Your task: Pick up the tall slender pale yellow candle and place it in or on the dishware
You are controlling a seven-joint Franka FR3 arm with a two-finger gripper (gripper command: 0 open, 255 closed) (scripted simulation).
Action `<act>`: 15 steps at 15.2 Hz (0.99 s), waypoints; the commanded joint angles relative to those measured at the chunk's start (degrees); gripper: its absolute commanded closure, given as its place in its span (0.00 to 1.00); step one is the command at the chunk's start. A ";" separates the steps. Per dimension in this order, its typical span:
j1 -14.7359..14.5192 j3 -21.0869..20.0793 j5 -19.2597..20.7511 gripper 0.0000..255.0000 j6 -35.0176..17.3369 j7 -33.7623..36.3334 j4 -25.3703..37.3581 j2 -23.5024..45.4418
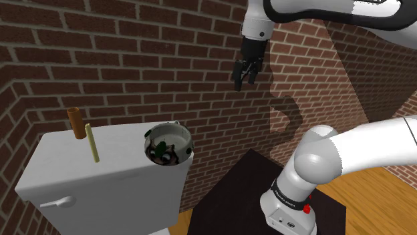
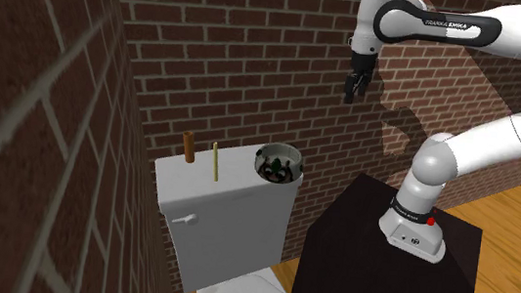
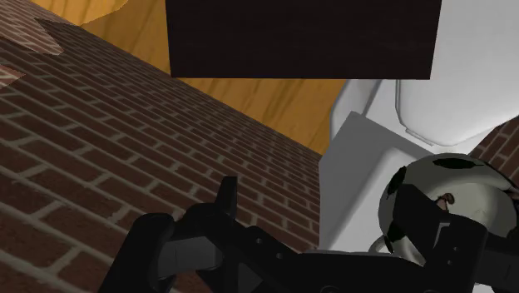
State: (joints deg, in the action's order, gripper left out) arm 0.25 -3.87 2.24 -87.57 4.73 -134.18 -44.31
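Observation:
A tall, thin, pale yellow candle (image 1: 93, 143) (image 2: 215, 161) stands upright on the white toilet tank lid (image 1: 107, 177) (image 2: 230, 189). A round patterned bowl (image 1: 168, 143) (image 2: 278, 162) (image 3: 449, 200) with dark shapes inside sits at the lid's end nearest the arm. My gripper (image 1: 246, 79) (image 2: 354, 93) (image 3: 320, 187) hangs open and empty in the air by the brick wall, well above the bowl and off to its side, away from the candle. In the wrist view the bowl lies partly behind one finger.
A brown cylinder (image 1: 77, 123) (image 2: 189, 147) stands on the lid just beyond the candle. Brick walls close in behind and beside the tank. The black stand (image 1: 234, 193) (image 2: 357, 248) sits close to the toilet on a wooden floor. A flush handle (image 1: 59, 201) is on the tank's front.

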 commanded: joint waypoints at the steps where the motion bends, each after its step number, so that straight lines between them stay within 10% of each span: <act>1: 0.00 0.00 0.00 0.00 0.00 0.00 0.00 0.00; 15: -2.86 -14.37 -7.54 0.00 -12.53 18.23 7.63 18.87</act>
State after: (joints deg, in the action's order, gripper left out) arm -2.56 -17.46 -5.14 -99.36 21.82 -127.36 -26.86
